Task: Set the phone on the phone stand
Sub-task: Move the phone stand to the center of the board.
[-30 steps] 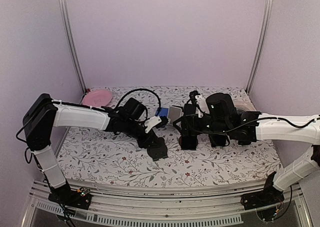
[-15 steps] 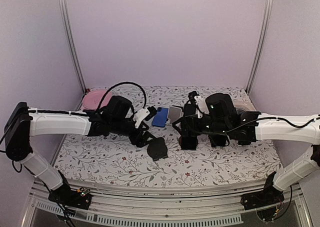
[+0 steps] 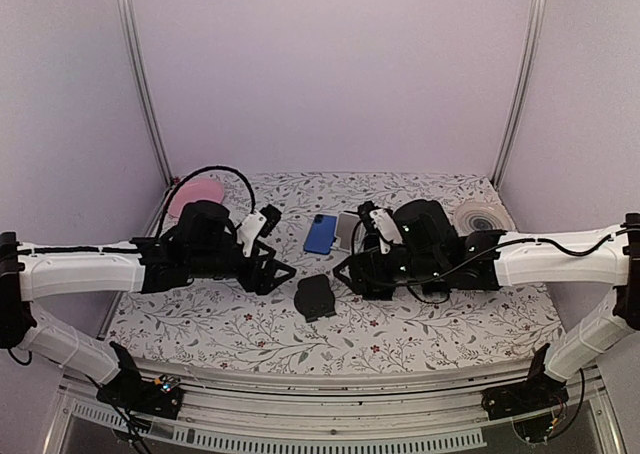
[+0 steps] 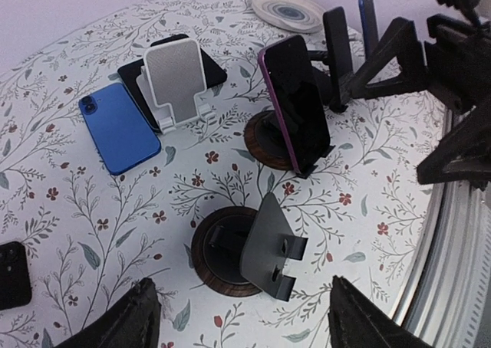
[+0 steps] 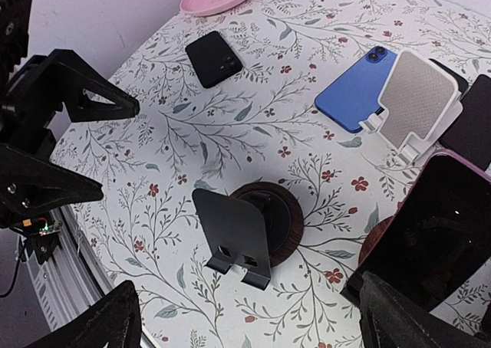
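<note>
- Leaning back on the phone stand [image 4: 263,139] with the round dark base, the phone [image 4: 295,106] sits upright-tilted, its lower edge down at the stand's foot. Placement on the other stand is not yet done.
- Left claw [image 4: 244,317]: jaws wide apart, nothing held, hovering low over the worktop [image 4: 69,210] in front of an empty stand [image 4: 265,248].
- Right claw [image 5: 257,317]: jaws at full spread, nothing held. In its own wrist view the phone stands just beside one finger; contact cannot be judged.
- Risk one: a sideways retreat of the right claw could clip the phone's edge and tip it off its rest. The cause would be the slim clearance.
- Risk two: the phone is tall over a small base, so a knock to that base may topple both.
- Risk three: a low sweep of the left claw could shove the empty stand into the loaded one, since they stand near each other.
- Blue phone [image 4: 119,126] and white stand [image 4: 176,76] lie further back, apart from both claws. No concern there.
</note>
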`<state>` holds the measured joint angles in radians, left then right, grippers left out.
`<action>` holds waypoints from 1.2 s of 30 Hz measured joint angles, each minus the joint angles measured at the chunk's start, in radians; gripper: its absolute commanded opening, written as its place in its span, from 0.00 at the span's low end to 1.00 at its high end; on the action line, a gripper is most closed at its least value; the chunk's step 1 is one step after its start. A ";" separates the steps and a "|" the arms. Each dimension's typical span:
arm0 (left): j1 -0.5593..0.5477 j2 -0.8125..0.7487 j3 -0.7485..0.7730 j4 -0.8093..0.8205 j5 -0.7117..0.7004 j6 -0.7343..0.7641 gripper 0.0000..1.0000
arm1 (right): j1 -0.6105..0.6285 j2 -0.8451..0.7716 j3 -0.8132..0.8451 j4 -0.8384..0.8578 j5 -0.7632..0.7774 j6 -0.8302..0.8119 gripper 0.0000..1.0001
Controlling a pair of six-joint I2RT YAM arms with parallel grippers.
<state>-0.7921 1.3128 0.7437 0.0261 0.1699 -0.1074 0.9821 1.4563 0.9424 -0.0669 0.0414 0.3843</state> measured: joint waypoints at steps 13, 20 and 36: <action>-0.027 -0.090 -0.195 0.113 0.017 -0.212 0.43 | 0.084 0.136 0.009 0.015 -0.026 -0.002 0.99; -0.108 0.085 -0.187 0.210 0.001 -0.287 0.24 | 0.095 0.187 0.057 0.016 -0.004 0.016 1.00; -0.119 0.312 -0.118 0.298 -0.091 -0.365 0.00 | 0.096 0.116 0.065 0.013 0.138 0.047 1.00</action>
<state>-0.9112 1.6245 0.6254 0.3237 0.0788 -0.4728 1.0779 1.5726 1.0077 -0.0540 0.1791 0.4309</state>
